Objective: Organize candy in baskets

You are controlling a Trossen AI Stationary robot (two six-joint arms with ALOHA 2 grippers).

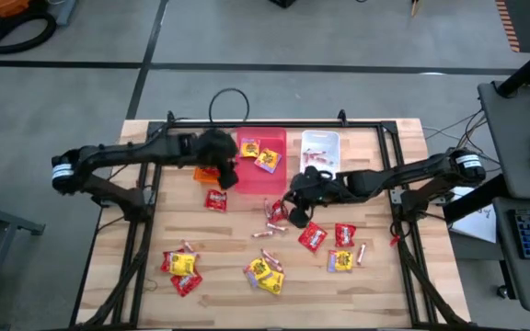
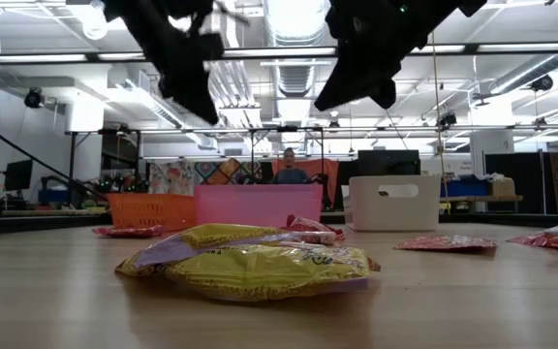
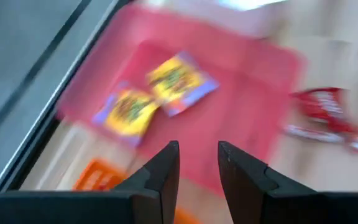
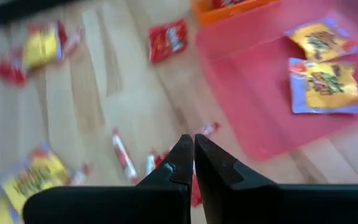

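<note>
The pink basket (image 1: 263, 165) lies directly beneath and ahead of the left pincer (image 3: 197, 162), with two yellow packets (image 3: 151, 96) inside it, just beyond the fingertips in the left wrist view. The orange basket (image 1: 206, 174) sits just beside that pincer, touching the pink one's side, and a red packet (image 1: 215, 199) lies on the bench (image 1: 228, 267) near it. The white basket (image 1: 320, 152) stands on the far side of the pink basket from the left pincer, holding a few small sweets.

The left arm reaches in from the bench's left edge, stretched nearly straight across, its wrist over the seam between the orange and pink baskets. Its pincer points down at the pink basket with a clear gap between the fingers and nothing between them.

The right arm comes from the right edge, angled toward the middle. The right pincer (image 4: 193, 155) hangs over the bench just short of the pink basket's near edge, with thin red-and-white sticks (image 4: 123, 158) and a red packet scattered just below it. Its fingers are pressed together; whether a sweet is pinched between the tips I cannot tell.

More candy lies well apart from both pincers along the near half of the bench: yellow packets and red ones in loose clusters.
</note>
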